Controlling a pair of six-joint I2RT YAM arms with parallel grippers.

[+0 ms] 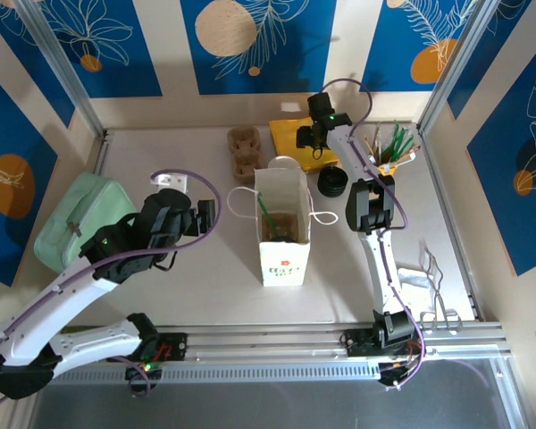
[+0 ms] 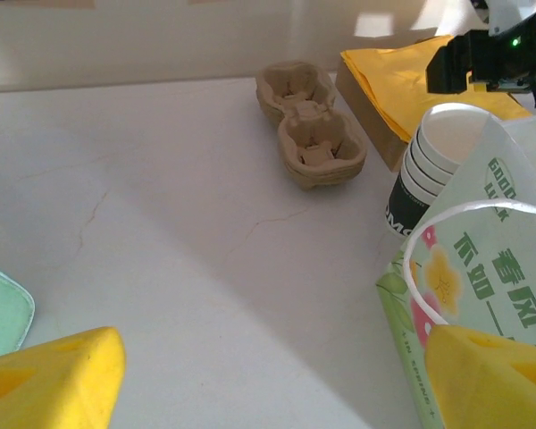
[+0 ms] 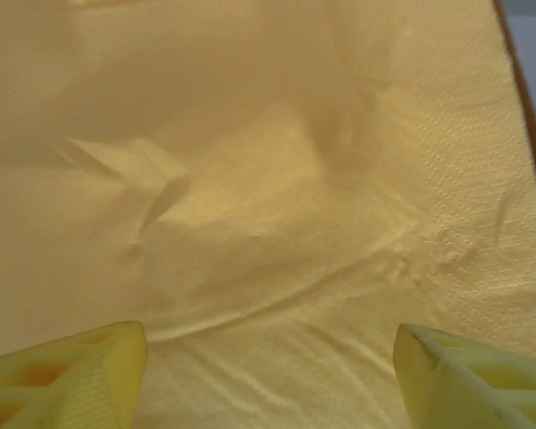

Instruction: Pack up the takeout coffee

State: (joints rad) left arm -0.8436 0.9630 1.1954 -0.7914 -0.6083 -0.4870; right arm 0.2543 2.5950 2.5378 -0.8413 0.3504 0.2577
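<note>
Takeout coffee bag bears green Chinese characters

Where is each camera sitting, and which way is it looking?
Top external: high behind the arms, looking down at the table; left arm and right arm show, paper bag between them.
Left wrist: on the left arm, looking low across the table at the cup carrier; its yellow fingers show, wide apart.
Right wrist: on the right arm, looking close down at the yellow napkins; its fingers show, open.
Shared: top and left wrist both see the cup carrier, paper bag and right gripper over the napkins.
</note>
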